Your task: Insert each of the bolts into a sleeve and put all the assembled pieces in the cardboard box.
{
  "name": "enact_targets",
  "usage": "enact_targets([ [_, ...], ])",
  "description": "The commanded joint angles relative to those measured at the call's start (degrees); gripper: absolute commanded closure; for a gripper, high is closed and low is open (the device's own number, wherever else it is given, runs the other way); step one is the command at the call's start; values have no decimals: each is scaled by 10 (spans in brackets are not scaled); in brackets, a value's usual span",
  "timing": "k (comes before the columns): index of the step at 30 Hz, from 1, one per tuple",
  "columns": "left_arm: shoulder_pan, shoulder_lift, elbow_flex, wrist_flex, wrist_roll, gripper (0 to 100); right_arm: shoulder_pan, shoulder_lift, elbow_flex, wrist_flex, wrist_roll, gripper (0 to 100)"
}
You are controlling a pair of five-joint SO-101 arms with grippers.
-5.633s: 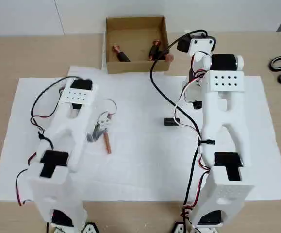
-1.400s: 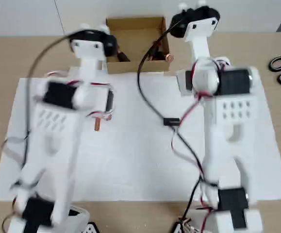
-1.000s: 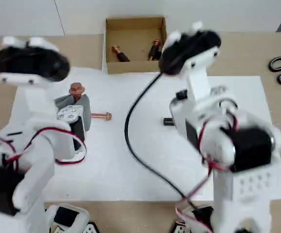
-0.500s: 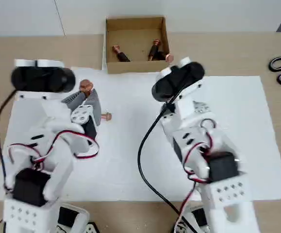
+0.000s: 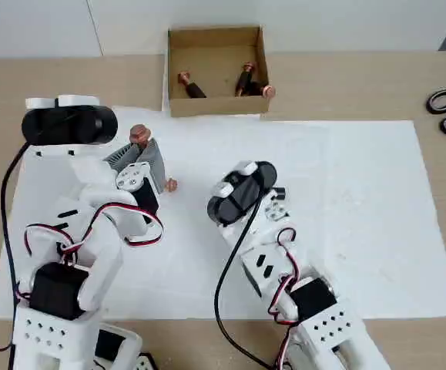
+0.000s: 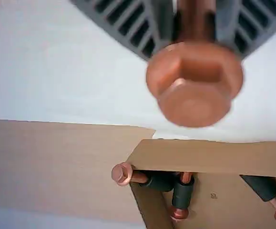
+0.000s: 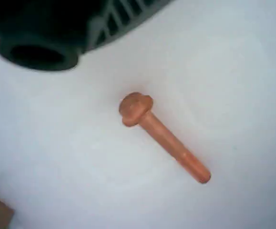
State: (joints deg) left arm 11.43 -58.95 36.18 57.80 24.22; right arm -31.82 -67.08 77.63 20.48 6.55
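The gripped bolt (image 6: pixel 195 83) is copper, and so is the loose bolt (image 7: pixel 161 136) on the plain white sheet (image 7: pixel 223 71). The left tool (image 6: pixel 193 21) has dark grey fingers (image 6: pixel 123 21) (slotted in stripes). The sleeve (image 7: pixel 37 50) is black, the cardboard box (image 5: pixel 215 106) brown, the counter (image 5: pixel 346 85) pale tan.

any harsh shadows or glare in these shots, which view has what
high view: soft, even light, with only faint shadows on the white sheet and no glare; left wrist view: the held bolt has an evenly lit head with no hot spot; right wrist view: the loose bolt casts barely any shadow on the sheet.
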Motion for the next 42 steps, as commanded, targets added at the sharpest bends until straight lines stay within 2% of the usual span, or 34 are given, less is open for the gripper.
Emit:
enact_targets([
  [1, 4, -14, -3, -16, 4, 994, -14, -16, 11, -22, -66, 995],
  [6, 33, -14, 7, -18, 5, 994, -16, -17, 18, -22, -137, 995],
  [10, 50, -14, 42, -49, 5, 994, -57, -17, 18, -22, -164, 995],
  [15, 53, -15, 87, -96, 6, 994, -93, -17, 18, -22, -164, 995],
  [25, 60, -14, 115, -98, 29, 994, -95, -17, 17, -22, -161, 995],
  [29, 60, -14, 118, -98, 29, 994, -95, -17, 14, -23, -106, 995],
  [37, 87, -14, 118, -98, 29, 994, -110, -17, 50, -116, -84, 995],
  [42, 87, -11, 119, -98, 29, 994, -115, -17, 56, -131, -84, 995],
])
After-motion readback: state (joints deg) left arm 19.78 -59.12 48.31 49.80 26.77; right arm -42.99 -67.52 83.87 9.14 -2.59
